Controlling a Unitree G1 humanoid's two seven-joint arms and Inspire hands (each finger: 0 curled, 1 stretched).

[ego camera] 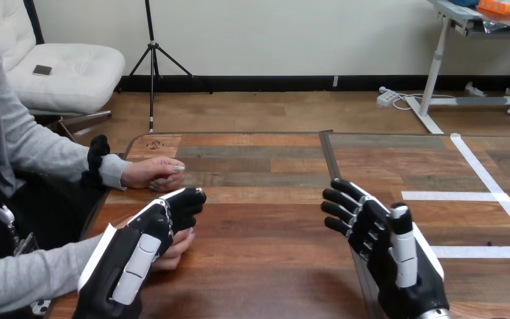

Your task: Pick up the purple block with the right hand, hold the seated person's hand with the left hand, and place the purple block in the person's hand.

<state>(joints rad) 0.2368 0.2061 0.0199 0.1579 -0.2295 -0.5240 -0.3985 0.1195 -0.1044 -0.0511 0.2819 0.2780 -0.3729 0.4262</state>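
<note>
Now left hand (pixel 147 234) hovers, partly hiding the person's nearer hand (pixel 176 247); right hand (pixel 380 234) well apart.

A wooden table (pixel 265 266) of mixed planks is seen; strips of white tape (pixel 451 196) are stuck across its right part.

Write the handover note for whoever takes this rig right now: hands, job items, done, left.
Left hand: hovers above the table's left side, partly hiding the person's nearer hand from view; not gripping it.
Right hand: open, fingers spread, empty, over the table.
The person's farther hand rests on the table.
Purple block: whereabouts cannot be told.
Done: cannot be told.
Left: find the block and confirm it is placed.
</note>
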